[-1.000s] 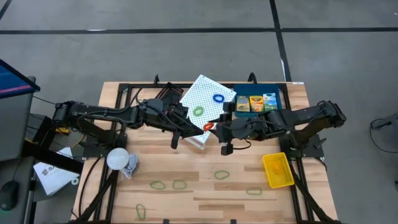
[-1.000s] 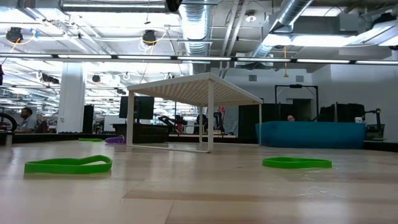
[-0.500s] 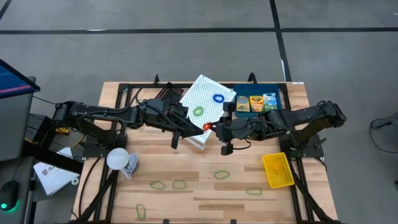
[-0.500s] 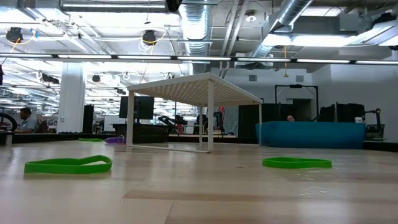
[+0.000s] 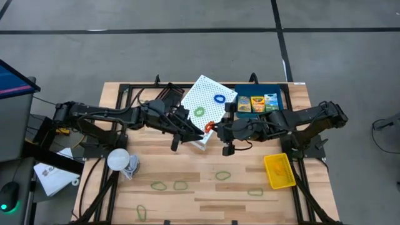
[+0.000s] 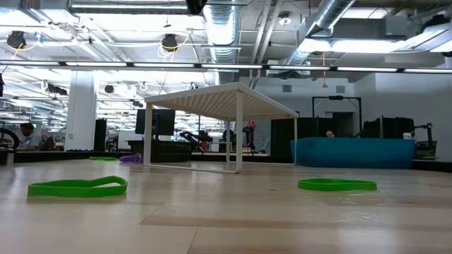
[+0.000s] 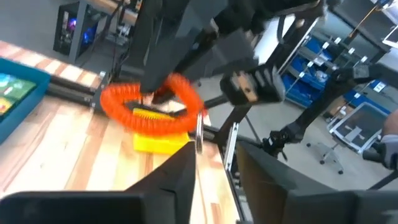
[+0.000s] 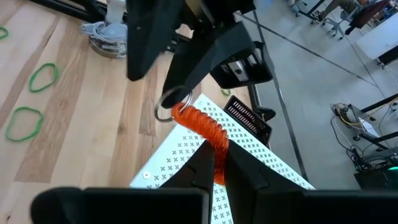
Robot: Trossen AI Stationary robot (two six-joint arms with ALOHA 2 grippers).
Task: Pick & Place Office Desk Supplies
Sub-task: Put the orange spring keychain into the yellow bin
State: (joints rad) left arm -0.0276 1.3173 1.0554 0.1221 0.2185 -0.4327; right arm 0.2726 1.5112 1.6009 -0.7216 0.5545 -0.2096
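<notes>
Orange coil band (image 8: 200, 126) hangs mid-air above the counter (image 5: 206, 194), between both arms. Right pincer (image 8: 214, 163) is clamped on its near end; left pincer (image 7: 214, 155) stands parted just beside it.

Wooden table (image 5: 206, 194) under green rubber-band loops (image 5: 180, 185), yellow tray (image 5: 279, 171), white perforated tray (image 5: 203, 103).

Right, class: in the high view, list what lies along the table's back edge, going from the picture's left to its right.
White perforated tray with a green band and a blue band on it → blue tray holding the three crayon packs.
</notes>
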